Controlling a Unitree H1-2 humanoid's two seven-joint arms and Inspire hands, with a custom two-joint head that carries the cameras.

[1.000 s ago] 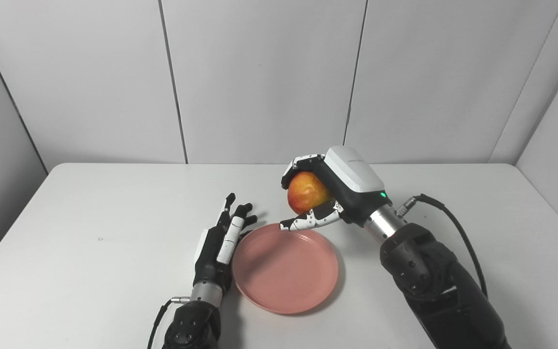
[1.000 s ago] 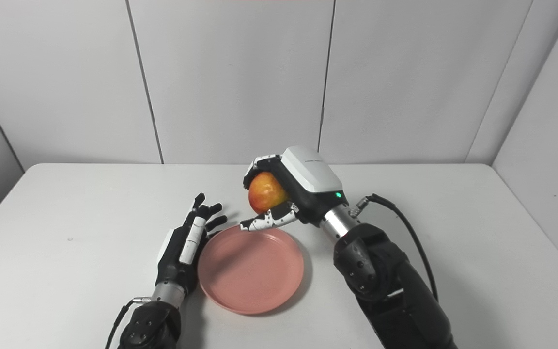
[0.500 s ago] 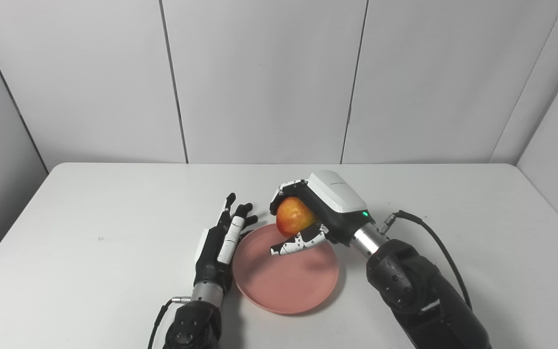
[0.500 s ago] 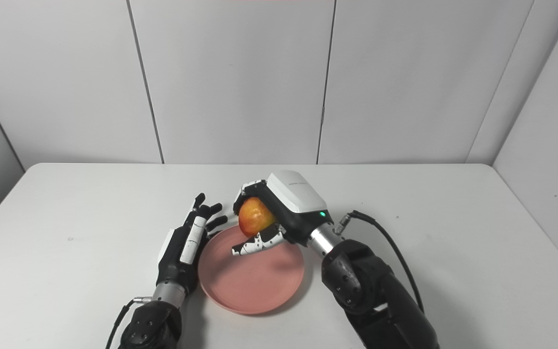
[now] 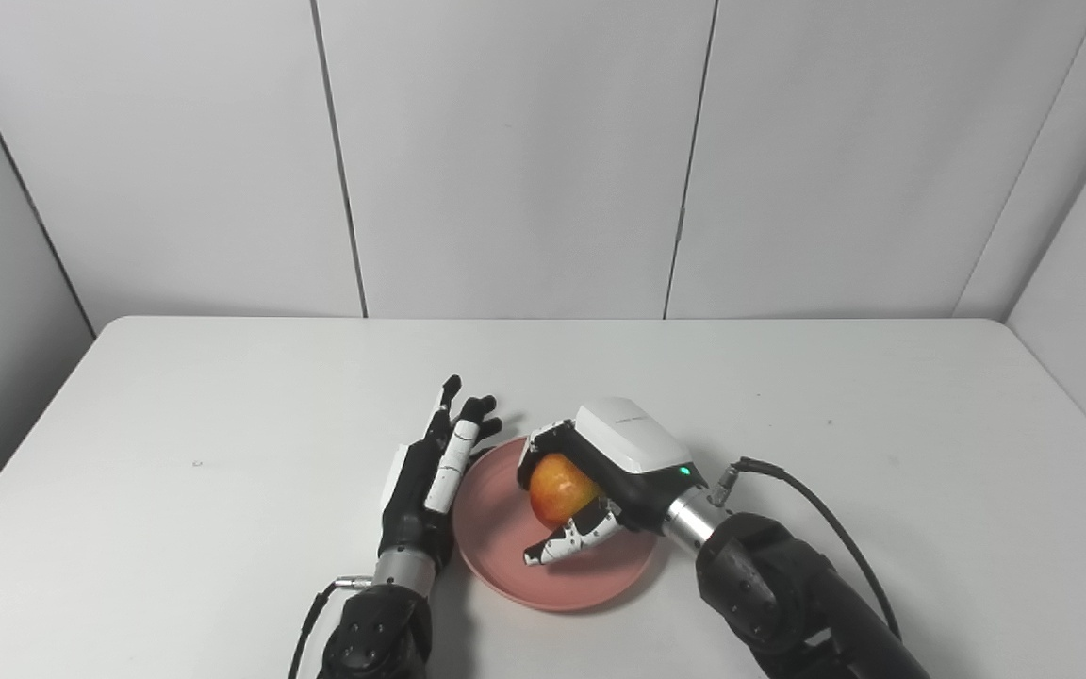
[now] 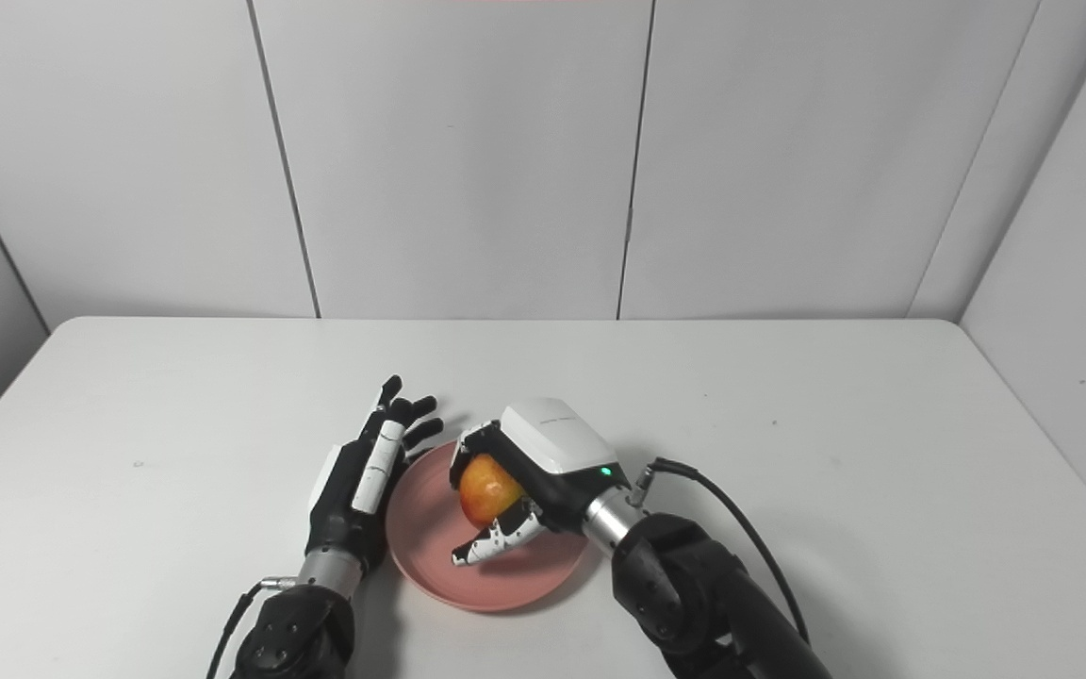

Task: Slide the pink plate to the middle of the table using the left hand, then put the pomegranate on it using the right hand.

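The pink plate (image 5: 496,542) lies near the table's front middle. My right hand (image 5: 614,471) hovers low over it, shut on the red-and-yellow pomegranate (image 5: 557,488), which sits just above or on the plate's centre; I cannot tell if it touches. The thumb (image 5: 567,543) reaches along the near side of the fruit. My left hand (image 5: 430,476) rests open on its edge against the plate's left rim, fingers pointing away. The same scene shows in the right eye view, with the pomegranate (image 6: 486,488) held over the plate (image 6: 430,556).
The white table (image 5: 175,453) ends at grey wall panels behind. A black cable (image 5: 816,495) loops off my right wrist above the tabletop.
My right hand has carried the pomegranate down and toward me, from above the plate's far rim to low over its centre. The left hand and plate have stayed put.
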